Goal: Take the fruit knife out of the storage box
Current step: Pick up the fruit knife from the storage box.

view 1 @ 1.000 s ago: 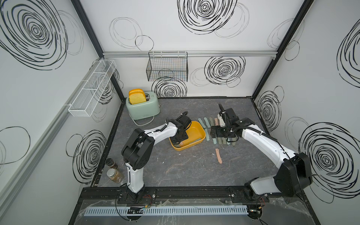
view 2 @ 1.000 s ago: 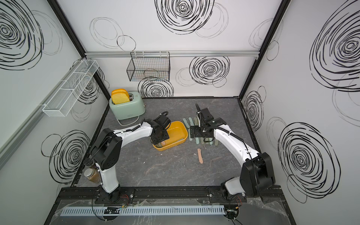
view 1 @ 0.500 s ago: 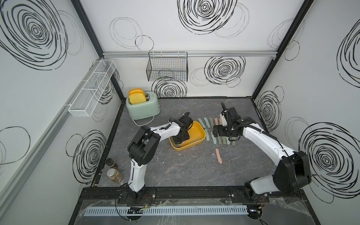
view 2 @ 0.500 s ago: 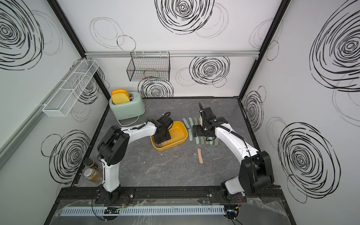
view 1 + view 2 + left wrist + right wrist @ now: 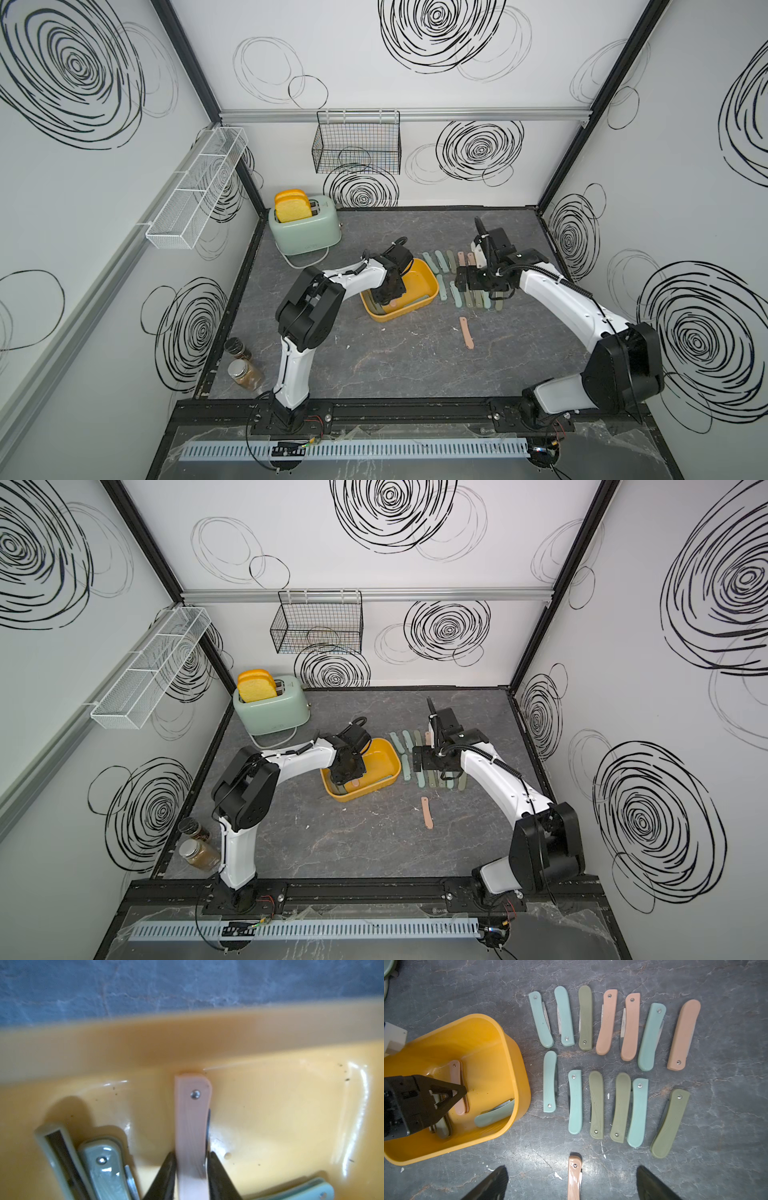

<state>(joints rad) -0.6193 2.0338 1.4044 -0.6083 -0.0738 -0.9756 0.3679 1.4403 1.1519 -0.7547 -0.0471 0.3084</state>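
**Left gripper [image 5: 192, 1156] clamped on the pink fruit knife [image 5: 192, 1118] inside the storage box [image 5: 270, 1047].**

The folded knife lies flat on the box floor with its riveted end against the wall, beside the green folded knives [image 5: 99, 1167]. Both fingers [image 5: 168, 1167] press the handle's long edges. The contact sits at the edge of the left wrist view, so grip depth is uncertain. The knife is probably light and rigid, and its smooth plastic handle may slip. Hold it across the handle near mid-length to limit pivoting, then lift it clear of the wall. The right gripper [image 5: 571, 1169] is spread wide and empty over a loose pink knife [image 5: 574, 1180] on the table [image 5: 716, 1147].
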